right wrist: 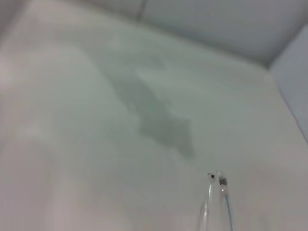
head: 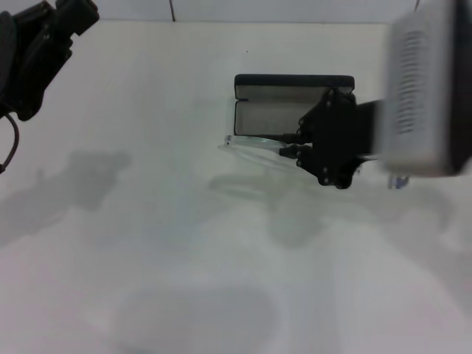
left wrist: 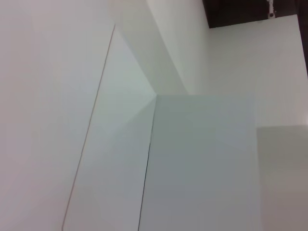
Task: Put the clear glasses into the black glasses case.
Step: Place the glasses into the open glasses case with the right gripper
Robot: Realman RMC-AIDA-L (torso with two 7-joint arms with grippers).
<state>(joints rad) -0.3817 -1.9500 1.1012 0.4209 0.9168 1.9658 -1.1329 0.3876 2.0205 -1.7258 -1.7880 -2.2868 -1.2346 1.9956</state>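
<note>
Pale white wall panels [left wrist: 72,96] meeting at an angled corner, thin dark seams between them, with a dark strip [left wrist: 238,12] along one edge.

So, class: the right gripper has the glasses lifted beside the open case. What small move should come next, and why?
Probably carry them a little farther back over the case. The right gripper holds the glasses at its near edge, not yet above the grey lining; the case is open, so only then should it lower. The left gripper is parked far left.

The right tool [head: 289,145] hides part of the black glasses case [head: 280,103].
</note>
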